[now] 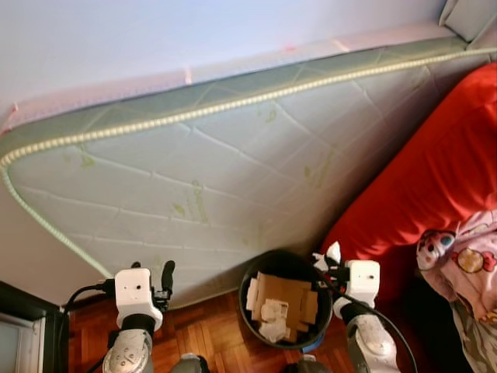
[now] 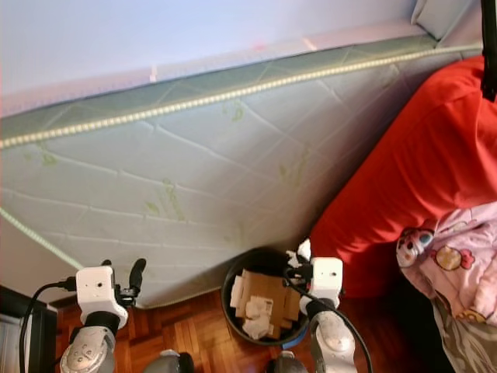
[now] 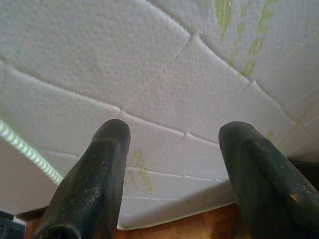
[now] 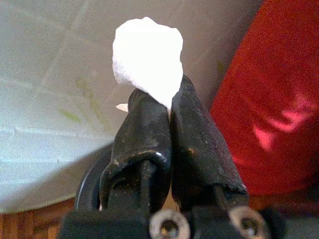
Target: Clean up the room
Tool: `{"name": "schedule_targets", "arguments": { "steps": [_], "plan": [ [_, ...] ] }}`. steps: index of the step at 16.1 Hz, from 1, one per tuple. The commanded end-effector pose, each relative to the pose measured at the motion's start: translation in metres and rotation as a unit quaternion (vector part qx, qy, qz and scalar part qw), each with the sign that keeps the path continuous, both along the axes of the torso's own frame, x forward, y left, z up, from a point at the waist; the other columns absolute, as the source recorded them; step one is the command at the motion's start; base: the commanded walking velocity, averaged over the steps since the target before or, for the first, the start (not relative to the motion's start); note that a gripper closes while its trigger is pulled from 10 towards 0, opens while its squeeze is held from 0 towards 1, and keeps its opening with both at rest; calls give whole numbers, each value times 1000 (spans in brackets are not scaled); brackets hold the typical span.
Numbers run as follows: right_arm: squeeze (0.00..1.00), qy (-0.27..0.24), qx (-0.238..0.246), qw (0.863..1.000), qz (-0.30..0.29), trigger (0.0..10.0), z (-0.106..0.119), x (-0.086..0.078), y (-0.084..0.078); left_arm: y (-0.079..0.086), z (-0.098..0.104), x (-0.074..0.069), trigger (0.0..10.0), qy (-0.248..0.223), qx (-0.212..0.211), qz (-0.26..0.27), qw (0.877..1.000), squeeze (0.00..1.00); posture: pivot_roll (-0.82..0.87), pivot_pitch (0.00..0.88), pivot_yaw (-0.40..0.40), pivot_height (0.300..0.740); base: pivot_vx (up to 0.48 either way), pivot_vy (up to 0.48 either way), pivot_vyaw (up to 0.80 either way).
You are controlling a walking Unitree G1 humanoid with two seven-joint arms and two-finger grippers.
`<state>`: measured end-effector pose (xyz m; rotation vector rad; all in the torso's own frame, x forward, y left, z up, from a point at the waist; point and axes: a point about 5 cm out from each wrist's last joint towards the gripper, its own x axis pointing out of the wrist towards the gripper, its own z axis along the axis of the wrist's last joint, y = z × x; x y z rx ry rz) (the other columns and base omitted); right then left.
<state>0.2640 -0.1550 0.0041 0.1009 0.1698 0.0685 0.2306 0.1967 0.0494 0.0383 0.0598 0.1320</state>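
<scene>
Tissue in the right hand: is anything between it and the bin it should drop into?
Nothing visible blocks it. The right hand holds the white tissue at the right rim of the black bin, which stands open on the floor with cardboard scraps inside.
</scene>
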Motion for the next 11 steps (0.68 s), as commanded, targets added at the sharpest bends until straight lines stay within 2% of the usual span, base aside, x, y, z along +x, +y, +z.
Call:
{"name": "schedule_targets", "arguments": {
  "steps": [1, 5, 7, 11],
  "plan": [
    [0, 16, -5, 1000, 3, 10000, -5, -2, 1, 0, -4, -3, 10000, 13, -2, 3, 1000, 0, -21, 248, -11, 676, 0, 0, 0],
    [0, 34, -5, 999, 10, 10000, -7, 0, 3, 1, -3, -2, 10000, 13, -2, 5, 1000, 0, -17, 252, -9, 666, 0, 0, 0],
    [0, 30, -5, 999, 14, 10000, -7, 1, 4, 1, -3, -1, 10000, 13, -3, 6, 1000, 0, -18, 252, -6, 646, 0, 0, 0],
    [0, 24, -1, 1000, 16, 10000, -6, 2, 4, 0, -3, -1, 10000, 13, -3, 6, 1000, 0, -11, 252, -5, 646, 0, 0, 0]
  ]
}}
